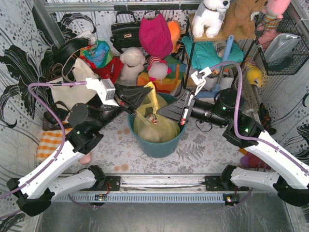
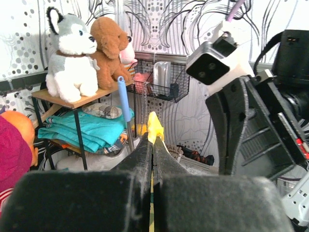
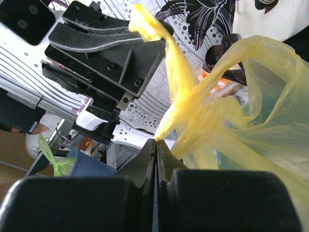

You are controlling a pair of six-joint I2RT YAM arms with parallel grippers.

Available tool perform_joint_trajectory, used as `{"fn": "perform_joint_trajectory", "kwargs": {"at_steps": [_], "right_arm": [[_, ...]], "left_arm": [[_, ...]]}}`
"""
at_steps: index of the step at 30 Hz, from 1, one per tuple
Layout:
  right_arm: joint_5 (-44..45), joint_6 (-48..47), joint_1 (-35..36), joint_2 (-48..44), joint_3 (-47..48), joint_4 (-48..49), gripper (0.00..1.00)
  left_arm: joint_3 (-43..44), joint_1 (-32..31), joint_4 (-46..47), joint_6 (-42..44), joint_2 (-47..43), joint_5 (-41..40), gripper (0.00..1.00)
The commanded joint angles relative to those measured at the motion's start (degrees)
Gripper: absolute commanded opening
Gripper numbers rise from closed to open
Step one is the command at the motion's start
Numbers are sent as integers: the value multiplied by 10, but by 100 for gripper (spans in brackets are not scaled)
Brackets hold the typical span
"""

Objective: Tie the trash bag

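The trash bag (image 1: pixel 154 124) is thin yellow plastic with crumpled white paper inside, and it sits in a round teal bin (image 1: pixel 157 145) at the table's middle. My left gripper (image 1: pixel 146 94) is shut on a raised flap of the bag, and yellow plastic pokes out past its tips (image 2: pixel 154 126). My right gripper (image 1: pixel 161 112) is shut, with a twisted gather of the bag (image 3: pixel 166 125) pinched at its very tips (image 3: pixel 156 141). A yellow strand (image 3: pixel 176 67) runs between the two grippers above the bin. The left gripper's fingers (image 3: pixel 96 41) show in the right wrist view.
Handbags, plush toys and clothes crowd the back behind the bin (image 1: pixel 130 63). A shelf (image 1: pixel 212 36) with plush toys and a wire basket (image 1: pixel 285 48) stand at the back right. An orange checked cloth (image 1: pixel 48 142) lies at the left. Patterned walls close both sides.
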Motion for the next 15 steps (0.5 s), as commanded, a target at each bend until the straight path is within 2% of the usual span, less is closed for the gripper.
{"fn": "perform_joint_trajectory", "kwargs": {"at_steps": [1, 6, 15], "right_arm": [[11, 9, 9, -9, -2, 31, 0], [52, -5, 48, 15, 14, 24, 0], [285, -76, 169, 54, 60, -26, 0]], "left_arm": [[0, -1, 5, 12, 2, -37, 0], [3, -1, 11, 6, 8, -22, 0], [9, -1, 9, 2, 10, -8, 0]]}}
